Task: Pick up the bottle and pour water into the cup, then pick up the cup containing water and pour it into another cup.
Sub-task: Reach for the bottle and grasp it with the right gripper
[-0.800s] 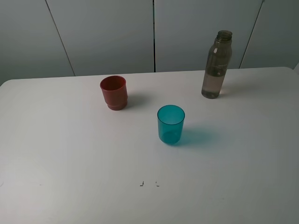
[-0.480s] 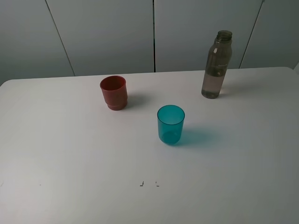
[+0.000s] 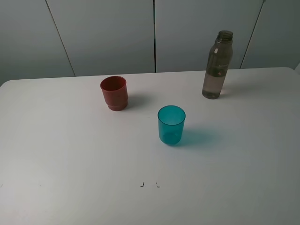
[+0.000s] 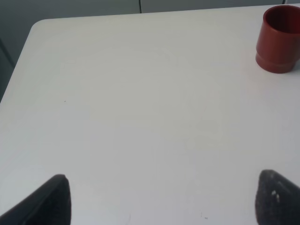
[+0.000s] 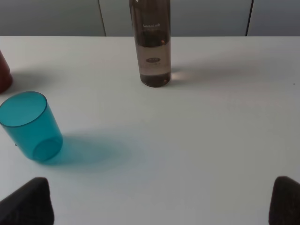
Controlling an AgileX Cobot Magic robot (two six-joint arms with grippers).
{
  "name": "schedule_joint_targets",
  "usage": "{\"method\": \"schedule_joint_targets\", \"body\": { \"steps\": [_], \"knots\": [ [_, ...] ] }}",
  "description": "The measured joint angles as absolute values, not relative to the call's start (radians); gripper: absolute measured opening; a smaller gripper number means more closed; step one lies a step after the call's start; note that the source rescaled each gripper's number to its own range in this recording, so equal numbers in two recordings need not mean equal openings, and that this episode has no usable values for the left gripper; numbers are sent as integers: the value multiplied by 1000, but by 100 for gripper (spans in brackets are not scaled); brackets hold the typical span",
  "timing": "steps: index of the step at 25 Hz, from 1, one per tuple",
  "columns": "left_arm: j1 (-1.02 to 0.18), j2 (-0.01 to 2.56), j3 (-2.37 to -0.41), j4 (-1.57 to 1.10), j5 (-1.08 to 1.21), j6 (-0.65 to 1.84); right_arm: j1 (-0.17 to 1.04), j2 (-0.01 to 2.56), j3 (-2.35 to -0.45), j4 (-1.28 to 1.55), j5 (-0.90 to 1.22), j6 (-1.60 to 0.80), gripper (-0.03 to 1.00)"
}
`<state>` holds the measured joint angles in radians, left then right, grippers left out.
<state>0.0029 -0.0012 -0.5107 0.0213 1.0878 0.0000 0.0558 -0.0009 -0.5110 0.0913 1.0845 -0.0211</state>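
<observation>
The smoky grey-brown bottle point(image 3: 217, 65) stands upright at the back right of the white table point(image 3: 70, 154), partly filled with water; it also shows in the right wrist view point(image 5: 151, 44). The teal cup point(image 3: 171, 124) stands upright near the middle, also in the right wrist view point(image 5: 29, 125). The dark red cup point(image 3: 114, 93) stands back left, also in the left wrist view point(image 4: 279, 38). Neither gripper shows in the high view. My left gripper point(image 4: 161, 199) is open and empty, well short of the red cup. My right gripper point(image 5: 161, 201) is open and empty, short of bottle and teal cup.
Grey wall panels point(image 3: 154, 33) rise behind the table's back edge. Two small dark marks point(image 3: 149, 184) lie on the table near the front. The table's left corner and edge show in the left wrist view point(image 4: 33, 33).
</observation>
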Motion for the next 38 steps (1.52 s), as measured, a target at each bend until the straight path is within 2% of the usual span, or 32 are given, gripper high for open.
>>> {"method": "schedule_joint_targets", "body": {
  "steps": [38],
  "knots": [
    [3,-1,-511,21,1088,7,56,-1,-511,110,1084,-21,100]
  ]
}}
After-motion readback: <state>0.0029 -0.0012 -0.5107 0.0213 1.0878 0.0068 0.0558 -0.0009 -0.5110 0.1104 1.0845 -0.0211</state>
